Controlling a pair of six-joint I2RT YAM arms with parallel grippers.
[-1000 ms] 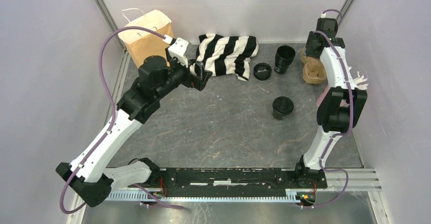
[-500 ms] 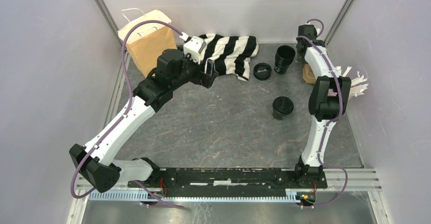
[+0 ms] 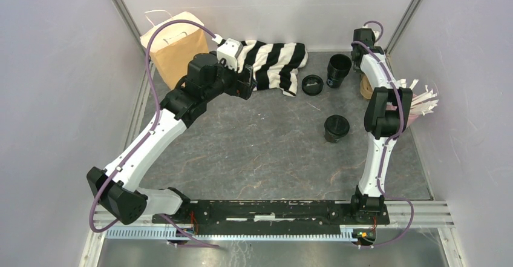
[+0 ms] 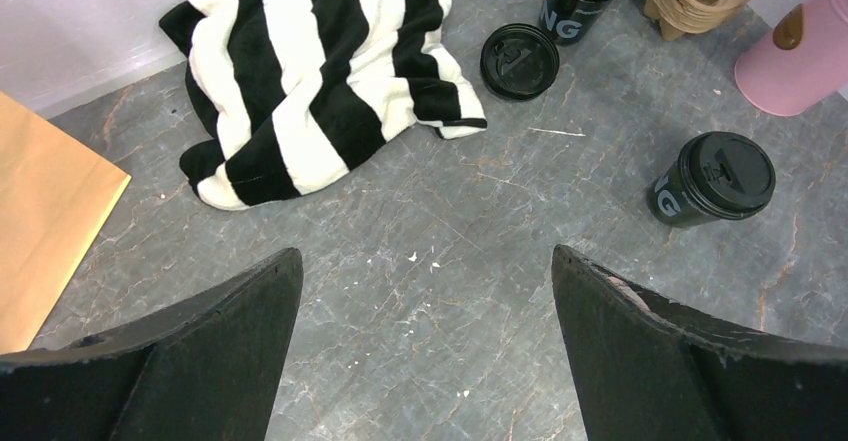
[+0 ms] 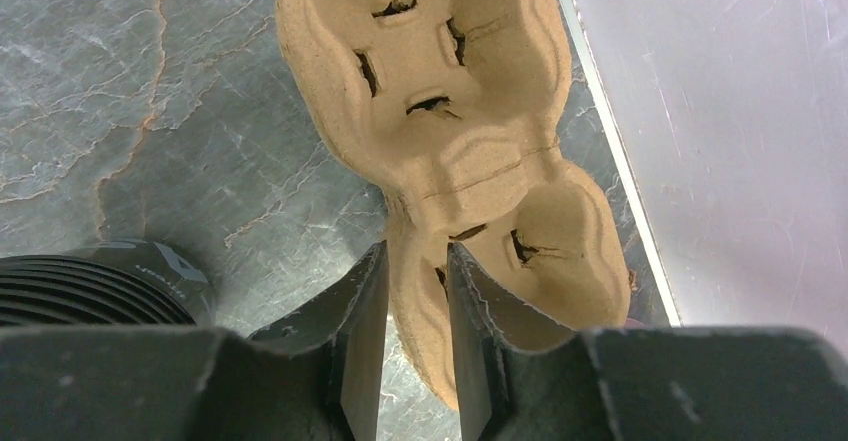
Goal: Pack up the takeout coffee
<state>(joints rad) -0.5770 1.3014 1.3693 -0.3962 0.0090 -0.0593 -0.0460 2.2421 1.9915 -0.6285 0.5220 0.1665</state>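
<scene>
Left wrist view shows the upright takeout coffee [image 4: 715,176] ahead-right of the wide-apart left fingers [image 4: 200,361]; in the right wrist view, the nearer right fingers [image 5: 360,361], narrowly apart, straddle the rim of a cardboard carrier [image 5: 440,91], grip unclear.

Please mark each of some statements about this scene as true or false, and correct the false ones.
The coffee has its lid on. True.
The left gripper holds the cloth. False: it is open and empty.
The coffee stands in the bag. False: it stands on the table, apart from the bag.
A loose lid lies beside the cloth. True.
The right gripper is over the loose lid. False: it is at the carrier.
</scene>
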